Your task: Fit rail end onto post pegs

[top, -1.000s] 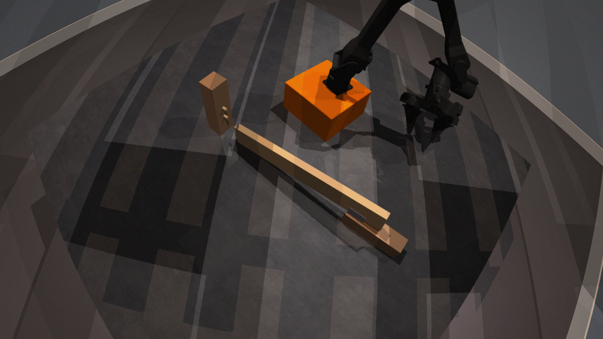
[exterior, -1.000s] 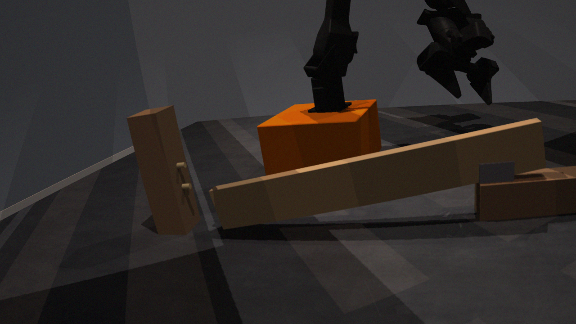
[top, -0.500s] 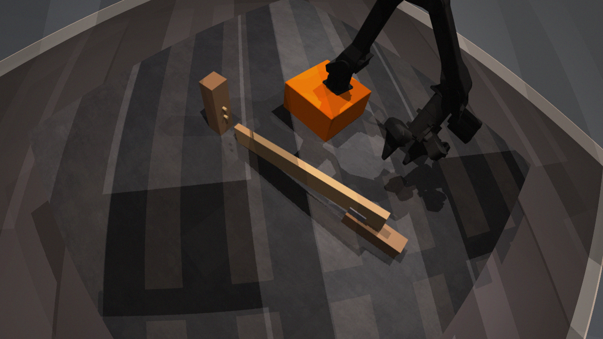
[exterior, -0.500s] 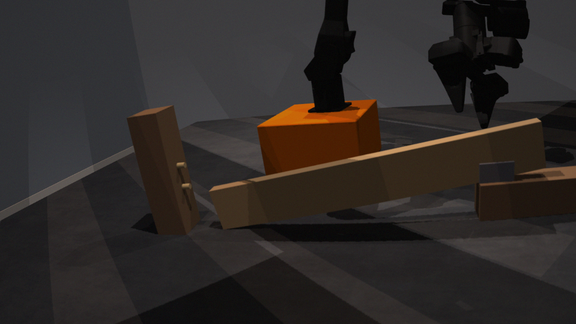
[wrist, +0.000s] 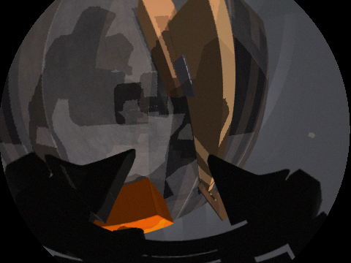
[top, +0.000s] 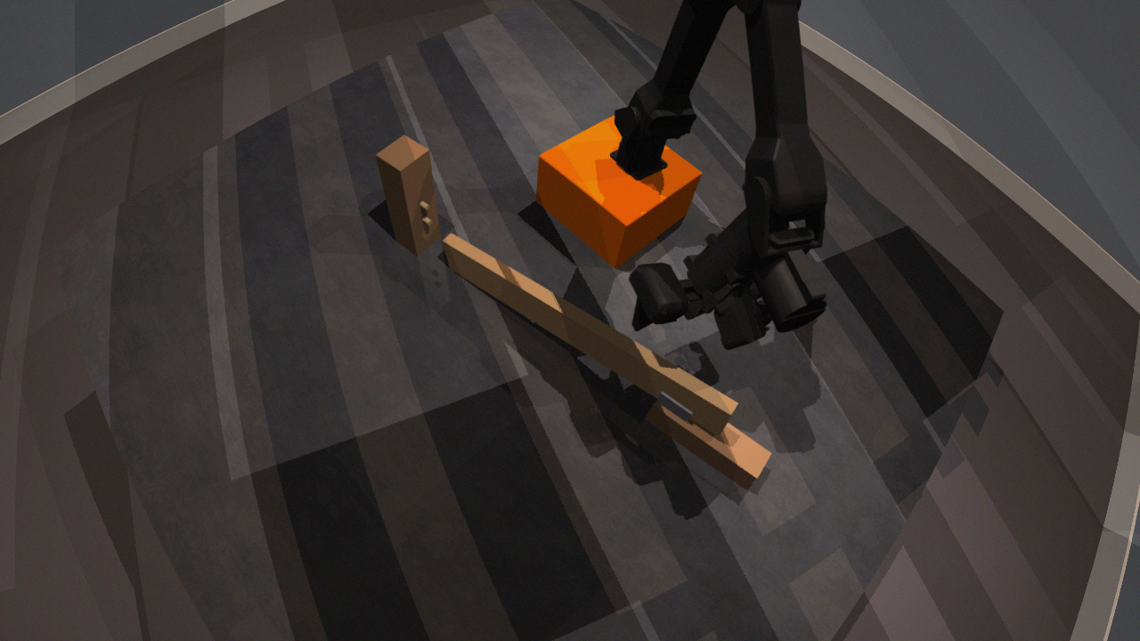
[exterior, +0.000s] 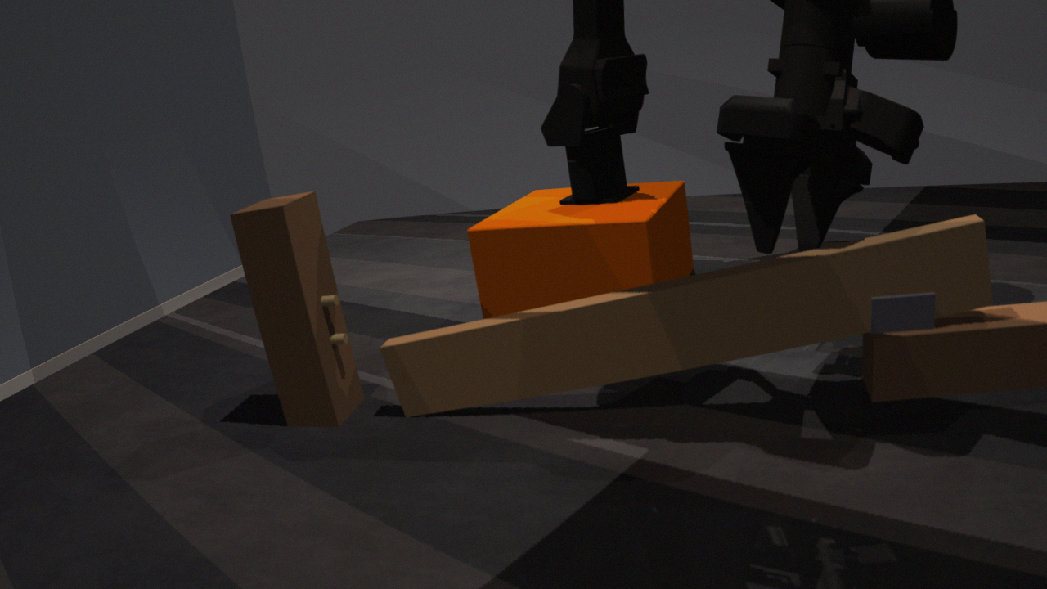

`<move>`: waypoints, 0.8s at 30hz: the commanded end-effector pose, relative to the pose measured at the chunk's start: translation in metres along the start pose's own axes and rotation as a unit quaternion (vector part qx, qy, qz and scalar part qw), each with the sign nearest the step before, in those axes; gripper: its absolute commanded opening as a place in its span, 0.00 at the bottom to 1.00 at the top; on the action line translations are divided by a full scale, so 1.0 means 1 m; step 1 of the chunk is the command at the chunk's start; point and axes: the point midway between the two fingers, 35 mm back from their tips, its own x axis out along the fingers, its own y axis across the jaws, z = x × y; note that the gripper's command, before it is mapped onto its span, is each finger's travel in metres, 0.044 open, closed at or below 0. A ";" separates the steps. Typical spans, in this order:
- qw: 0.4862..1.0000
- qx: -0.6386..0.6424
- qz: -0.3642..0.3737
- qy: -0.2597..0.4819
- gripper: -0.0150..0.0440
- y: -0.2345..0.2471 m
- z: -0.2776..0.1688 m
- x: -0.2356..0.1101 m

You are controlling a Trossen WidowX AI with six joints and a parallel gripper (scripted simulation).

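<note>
The long rail (top: 598, 338) (exterior: 658, 329) (wrist: 208, 73) slopes, its near end down on the table, a small gap from the post (top: 404, 190) (exterior: 281, 293) (wrist: 219, 209). The upper peg (top: 424, 206) (exterior: 329, 300) and lower peg (top: 425, 221) (exterior: 339, 339) stick out bare. The rail's far end rests in the grey bracket (top: 676, 404) (exterior: 902, 312) (wrist: 184, 77) on the footboard block (top: 749, 458) (exterior: 966, 358) and stands raised. My gripper (top: 684, 335) (exterior: 787, 249) (wrist: 172, 156) is open and empty, behind the rail in the exterior view, nearer its bracket end. The rail's end holes are hidden.
The orange base block (top: 582, 190) (exterior: 571, 263) (wrist: 135, 201) stands behind the rail, between the post and my gripper in the top view. The arm's lower part rises from its top. The striped table extends around the post and rail.
</note>
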 end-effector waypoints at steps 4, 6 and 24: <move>0.992 -0.091 0.082 0.011 1.00 -0.075 -0.040 0.028; 0.991 -0.098 0.088 0.010 1.00 -0.080 -0.045 0.030; 0.957 -0.233 0.155 -0.080 1.00 -0.163 -0.160 0.062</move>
